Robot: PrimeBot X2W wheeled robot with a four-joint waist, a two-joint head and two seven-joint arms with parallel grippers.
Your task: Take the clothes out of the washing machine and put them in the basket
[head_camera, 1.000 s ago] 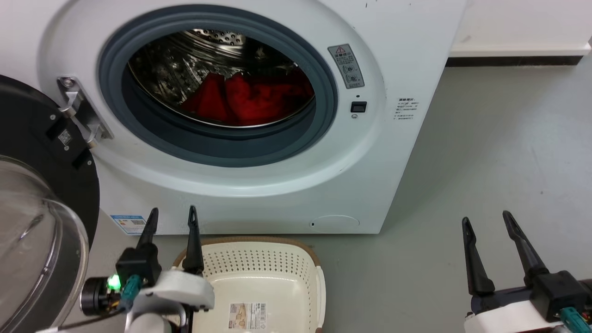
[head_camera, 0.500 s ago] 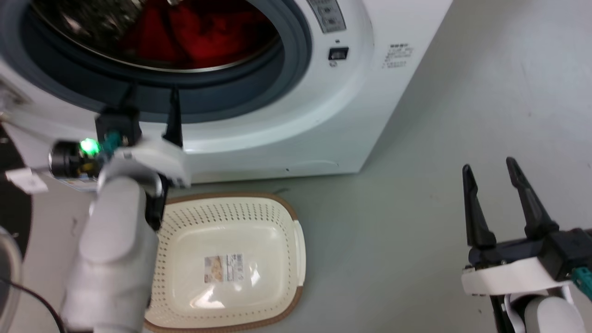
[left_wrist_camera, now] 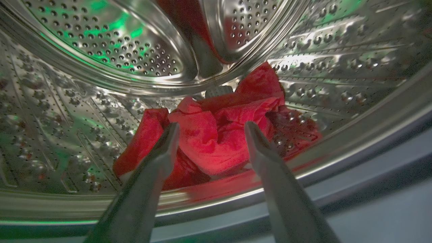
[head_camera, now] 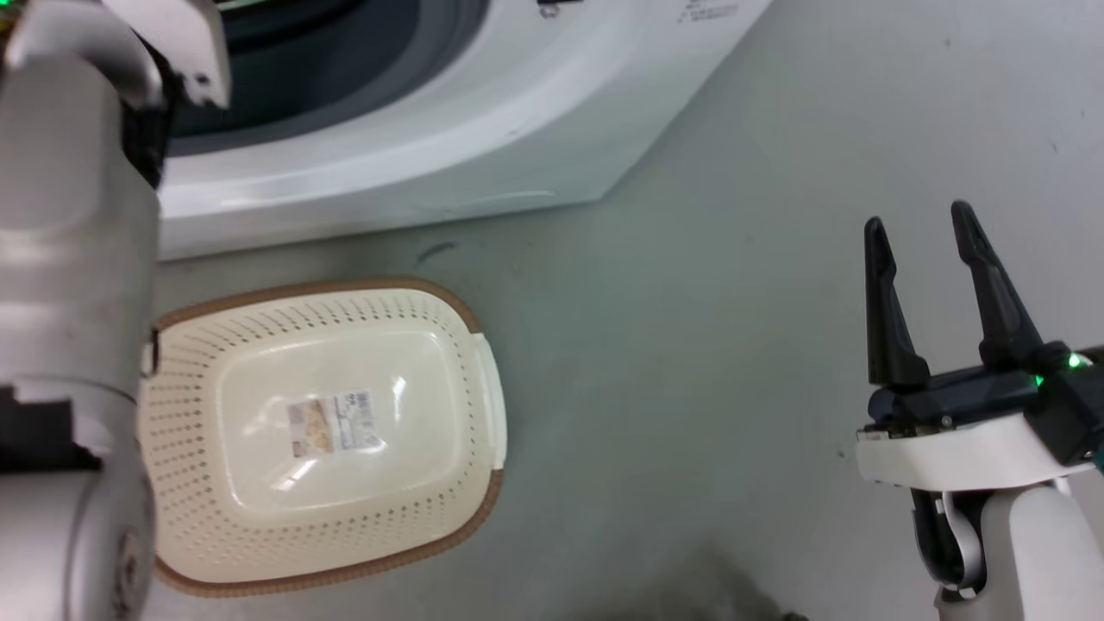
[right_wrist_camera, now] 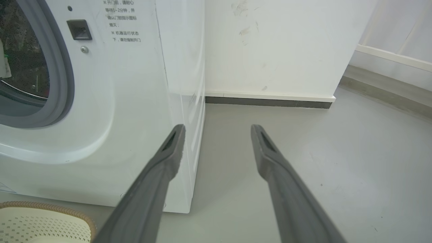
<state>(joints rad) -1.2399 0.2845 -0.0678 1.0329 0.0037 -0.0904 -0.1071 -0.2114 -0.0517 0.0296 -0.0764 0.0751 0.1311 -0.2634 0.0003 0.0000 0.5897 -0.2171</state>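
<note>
- Head view: my left forearm (head_camera: 69, 216) runs up the left side toward the washer (head_camera: 414, 164) porthole. The basket (head_camera: 328, 285) sits on the floor (head_camera: 673, 362) just before the washer, with nothing in it but a label (head_camera: 335, 424). My right gripper (head_camera: 918, 216) hovers at the lower right, jaws apart and empty, well apart from the basket. The floor is smooth, grey and bare, with a few small marks.
- Left wrist view: my left gripper (left_wrist_camera: 211, 125) is at the porthole, jaws apart, nothing held. The clothes (left_wrist_camera: 199, 145) lie heaped at the bottom of the drum (left_wrist_camera: 101, 50), between and beyond my tips; I cannot tell whether I touch them. To do this well, I judge I should go deeper and lower, straddle the tall middle of the heap, and close on a thick bunch rather than a thin edge. Soft cloth will likely sag and trail, so I should lift it over the seal (left_wrist_camera: 371, 175) before drawing back, and keep my tips off the perforated steel.
- Right wrist view: jaws apart, nothing between them. The washer front is at the left, a basket corner at the lower left. Beyond stands a white wall (right_wrist_camera: 276, 44), lightly scuffed, with a dark skirting (right_wrist_camera: 270, 101). There is open floor to the right.
</note>
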